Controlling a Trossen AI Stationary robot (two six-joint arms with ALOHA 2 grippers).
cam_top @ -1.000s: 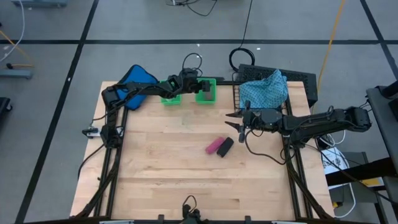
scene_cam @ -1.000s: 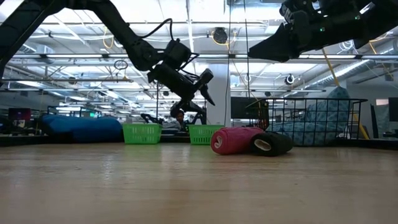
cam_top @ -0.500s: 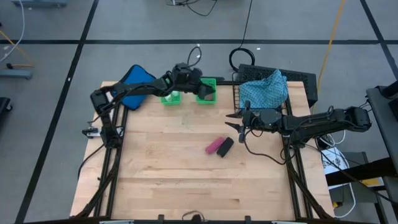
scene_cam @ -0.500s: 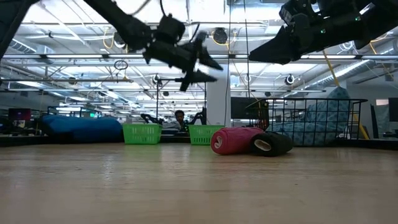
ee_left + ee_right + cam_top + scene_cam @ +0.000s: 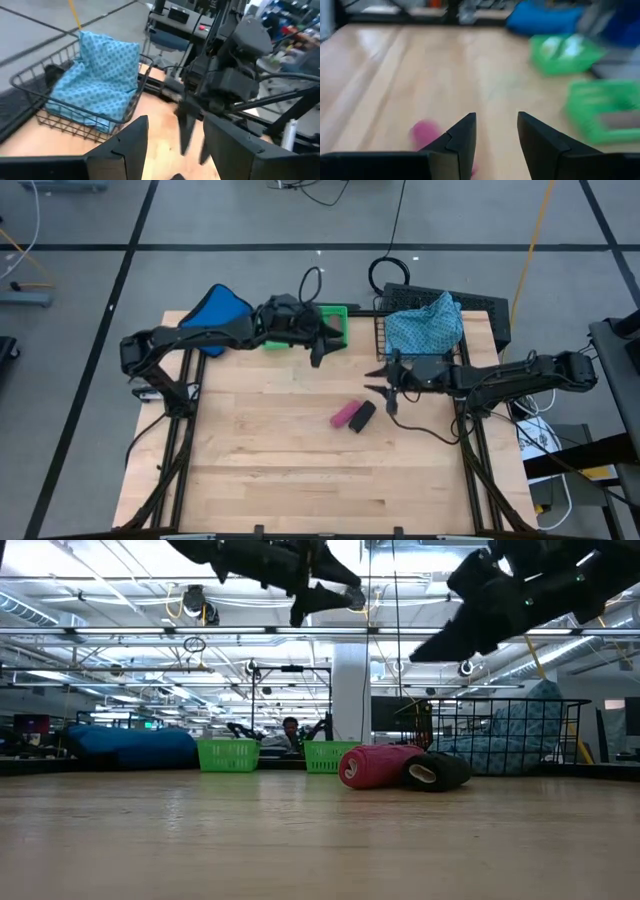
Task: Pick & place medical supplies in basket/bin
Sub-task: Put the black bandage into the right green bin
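A pink roll [image 5: 343, 416] and a black roll [image 5: 364, 416] lie side by side mid-table, touching; the low view shows the pink roll [image 5: 374, 765] and the black roll [image 5: 436, 771] too. The blue-green patterned cloth [image 5: 425, 326] sits heaped in the black wire basket [image 5: 493, 314] at the far right. My right gripper [image 5: 379, 389] hovers open just right of and beyond the rolls; its wrist view shows the pink roll [image 5: 425, 133] ahead. My left gripper [image 5: 318, 351] is open, raised near the green bins, pointing toward the basket [image 5: 60, 107]. I see no bottles, but a brown roll in the right green bin.
Two small green bins [image 5: 335, 321] stand at the far edge, one partly under my left arm. A solid blue pouch [image 5: 214, 312] lies at the far left corner. Bare wood stretches across the near half of the table [image 5: 300, 470]. Cables lie on the floor beyond the table.
My left gripper has risen from just above the green bins, swung toward the table's near side, and turned to point toward the basket. My right gripper has dipped slightly toward the rolls. The rolls and the cloth have not moved.
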